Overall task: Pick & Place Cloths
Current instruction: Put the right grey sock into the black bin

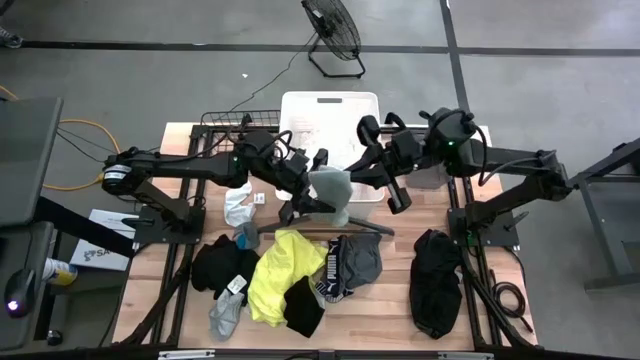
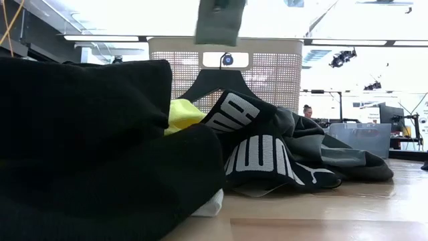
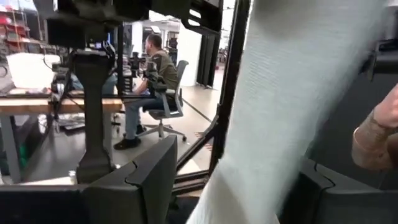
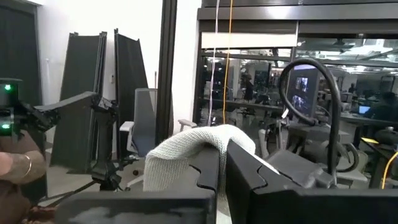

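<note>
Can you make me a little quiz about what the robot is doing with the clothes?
1. True or false: both grippers, the left gripper and the right gripper, hold the grey cloth up in the air.
2. What colour is the brightest cloth on the table?
3. Where is the white basket? A: far edge of the table. B: on the floor.

Key: 1 false. 2 neon yellow. 3 A.
</note>
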Controlling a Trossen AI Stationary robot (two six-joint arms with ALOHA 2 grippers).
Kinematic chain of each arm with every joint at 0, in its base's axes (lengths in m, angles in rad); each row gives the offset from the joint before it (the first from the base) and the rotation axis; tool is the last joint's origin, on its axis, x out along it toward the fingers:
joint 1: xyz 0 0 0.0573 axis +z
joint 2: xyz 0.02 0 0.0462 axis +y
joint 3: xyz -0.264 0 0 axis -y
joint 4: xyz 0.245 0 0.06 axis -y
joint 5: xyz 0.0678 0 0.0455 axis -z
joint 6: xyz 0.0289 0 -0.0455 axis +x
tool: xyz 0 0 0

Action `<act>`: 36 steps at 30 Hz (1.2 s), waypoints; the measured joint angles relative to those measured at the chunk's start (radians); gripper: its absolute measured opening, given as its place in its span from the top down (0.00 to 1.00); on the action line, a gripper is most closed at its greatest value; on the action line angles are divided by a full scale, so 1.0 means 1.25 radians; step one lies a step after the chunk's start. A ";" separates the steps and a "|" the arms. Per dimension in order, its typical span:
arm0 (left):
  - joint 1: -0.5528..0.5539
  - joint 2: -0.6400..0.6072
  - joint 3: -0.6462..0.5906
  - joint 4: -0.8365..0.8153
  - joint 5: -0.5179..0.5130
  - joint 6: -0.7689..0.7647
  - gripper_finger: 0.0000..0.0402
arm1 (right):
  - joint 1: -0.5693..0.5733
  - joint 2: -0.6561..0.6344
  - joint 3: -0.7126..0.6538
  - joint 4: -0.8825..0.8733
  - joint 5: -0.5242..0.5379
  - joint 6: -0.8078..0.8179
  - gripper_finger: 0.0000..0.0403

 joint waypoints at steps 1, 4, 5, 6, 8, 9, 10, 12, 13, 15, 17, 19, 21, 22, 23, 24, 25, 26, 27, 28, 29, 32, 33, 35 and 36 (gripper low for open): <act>0.000 0.000 0.000 -0.003 0.010 -0.006 0.46 | 0.000 0.000 0.000 0.000 0.003 0.000 0.99; 0.000 0.000 0.000 -0.012 0.036 -0.012 0.47 | 0.000 0.000 0.000 0.000 0.005 -0.002 0.99; 0.000 0.000 0.000 -0.014 0.037 -0.012 0.49 | -0.001 -0.004 0.000 -0.001 0.005 -0.002 0.99; -0.001 0.000 0.000 -0.016 0.038 -0.013 0.51 | 0.000 -0.006 0.000 -0.004 0.005 -0.002 0.99; 0.000 0.000 0.000 -0.023 0.038 -0.023 0.59 | 0.000 -0.009 0.000 -0.005 0.005 -0.002 0.99; 0.000 0.000 0.000 -0.024 0.038 -0.024 0.64 | 0.000 -0.011 0.000 -0.006 0.005 -0.002 0.99; 0.000 0.000 0.000 -0.023 0.038 -0.024 0.70 | 0.000 -0.013 0.000 -0.008 0.005 -0.002 0.99; 0.000 0.000 0.000 -0.023 0.040 -0.024 0.85 | 0.000 -0.014 0.000 -0.019 0.008 -0.002 0.99; 0.000 0.000 0.000 -0.023 0.048 -0.025 0.92 | 0.000 -0.014 0.000 -0.026 0.017 -0.002 0.99; 0.000 0.000 0.000 -0.023 0.064 -0.025 0.97 | 0.000 -0.013 0.000 -0.043 0.036 -0.004 0.99; 0.000 0.000 0.000 -0.026 0.072 -0.024 0.98 | 0.000 -0.013 0.000 -0.050 0.047 -0.005 0.99; 0.000 0.000 0.000 -0.027 0.076 -0.024 0.99 | 0.000 -0.013 0.000 -0.050 0.048 -0.005 0.99; 0.000 0.000 0.000 -0.027 0.077 -0.025 0.99 | 0.000 -0.013 0.000 -0.050 0.048 -0.005 0.99; 0.000 0.000 0.000 -0.027 0.077 -0.025 0.99 | 0.000 -0.013 0.000 -0.050 0.048 -0.005 0.99; 0.000 0.000 0.000 -0.027 0.077 -0.026 0.99 | 0.000 -0.013 0.000 -0.051 0.048 -0.003 0.99; 0.000 0.000 0.000 -0.030 0.077 -0.029 0.99 | 0.000 -0.013 0.000 -0.051 0.048 -0.002 0.98; 0.000 0.000 0.000 -0.032 0.077 -0.031 0.99 | 0.000 -0.013 0.000 -0.051 0.049 -0.001 0.97; 0.000 -0.001 0.000 -0.037 0.077 -0.031 0.99 | 0.000 -0.013 0.000 -0.052 0.055 -0.001 0.96; 0.000 -0.005 0.000 -0.050 0.077 -0.031 1.00 | 0.000 -0.017 0.000 -0.056 0.071 0.000 0.94; 0.000 -0.009 0.000 -0.060 0.076 -0.031 1.00 | 0.000 -0.021 0.000 -0.062 0.091 0.000 0.92; 0.000 -0.012 0.000 -0.065 0.074 -0.030 1.00 | 0.000 -0.022 0.000 -0.064 0.109 0.000 0.90; 0.000 -0.026 0.000 -0.086 0.071 -0.022 1.00 | 0.000 -0.035 0.000 -0.080 0.140 0.001 0.81; 0.000 -0.030 0.000 -0.087 0.071 -0.018 1.00 | 0.000 -0.036 0.000 -0.080 0.143 0.002 0.78; 0.000 -0.044 0.000 -0.098 0.070 -0.009 1.00 | 0.000 -0.040 0.000 -0.078 0.153 0.012 0.70; 0.000 -0.052 0.000 -0.104 0.069 -0.003 1.00 | 0.000 -0.045 0.000 -0.079 0.153 0.018 0.66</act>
